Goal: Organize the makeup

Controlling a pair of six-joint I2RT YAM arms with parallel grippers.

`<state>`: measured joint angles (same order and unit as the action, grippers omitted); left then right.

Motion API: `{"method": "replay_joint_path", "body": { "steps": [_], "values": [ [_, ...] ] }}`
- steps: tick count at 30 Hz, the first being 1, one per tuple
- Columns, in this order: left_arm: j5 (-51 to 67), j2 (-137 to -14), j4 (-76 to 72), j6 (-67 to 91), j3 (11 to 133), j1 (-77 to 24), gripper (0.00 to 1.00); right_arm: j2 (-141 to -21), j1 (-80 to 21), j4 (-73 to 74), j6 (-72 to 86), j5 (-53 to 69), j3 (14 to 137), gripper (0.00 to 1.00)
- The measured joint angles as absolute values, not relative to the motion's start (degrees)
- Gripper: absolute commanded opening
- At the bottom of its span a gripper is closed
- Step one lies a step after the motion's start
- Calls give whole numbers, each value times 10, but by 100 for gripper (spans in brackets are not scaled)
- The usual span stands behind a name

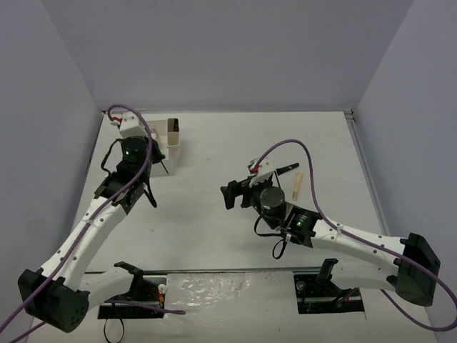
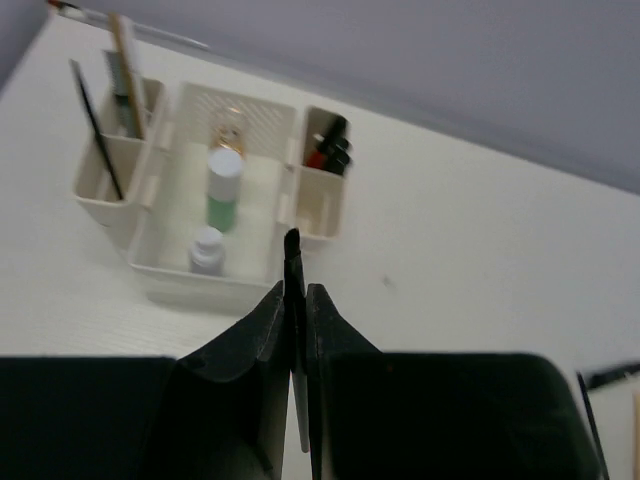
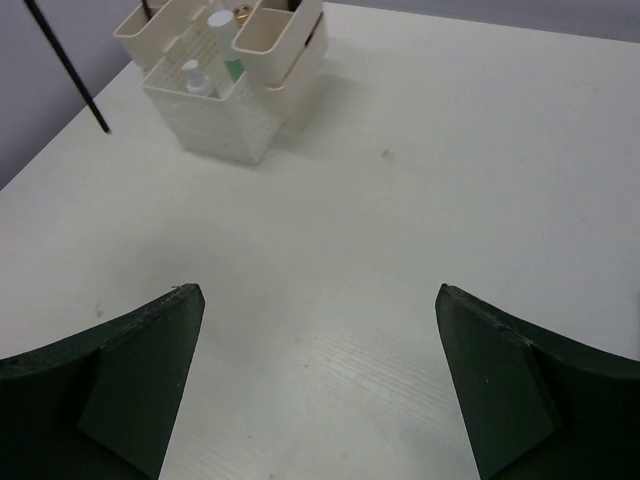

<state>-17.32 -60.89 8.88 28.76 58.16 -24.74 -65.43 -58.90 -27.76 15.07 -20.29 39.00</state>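
My left gripper [image 2: 296, 290] is shut on a thin black pencil [image 2: 292, 250] and holds it just in front of the white-and-beige box [image 2: 160, 275]. The box's middle tray holds an amber bottle [image 2: 230, 125], a green bottle [image 2: 223, 195] and a grey bottle [image 2: 207, 250]. Its left cups hold a tan stick [image 2: 126, 70] and a black pencil [image 2: 97, 130]; the right cup holds black and red tubes [image 2: 330, 150]. My right gripper [image 3: 318, 290] is open and empty over bare table. A black pencil [image 1: 287, 168] and a tan stick [image 1: 298, 184] lie loose to the right of it.
The box [image 1: 173, 146] stands at the back left, partly hidden by my left gripper [image 1: 158, 163]. My right gripper [image 1: 230, 194] is near the table's middle. Grey walls close the table at the left, back and right. The held pencil [image 3: 65, 65] shows in front of the box [image 3: 235, 125].
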Motion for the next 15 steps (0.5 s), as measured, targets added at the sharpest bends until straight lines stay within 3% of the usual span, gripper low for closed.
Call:
{"method": "replay_joint_path", "body": {
  "steps": [15],
  "values": [
    [-178,-835,-65,173,722,-2,0,-547,-514,-190,150,-221,334,100]
  ]
}}
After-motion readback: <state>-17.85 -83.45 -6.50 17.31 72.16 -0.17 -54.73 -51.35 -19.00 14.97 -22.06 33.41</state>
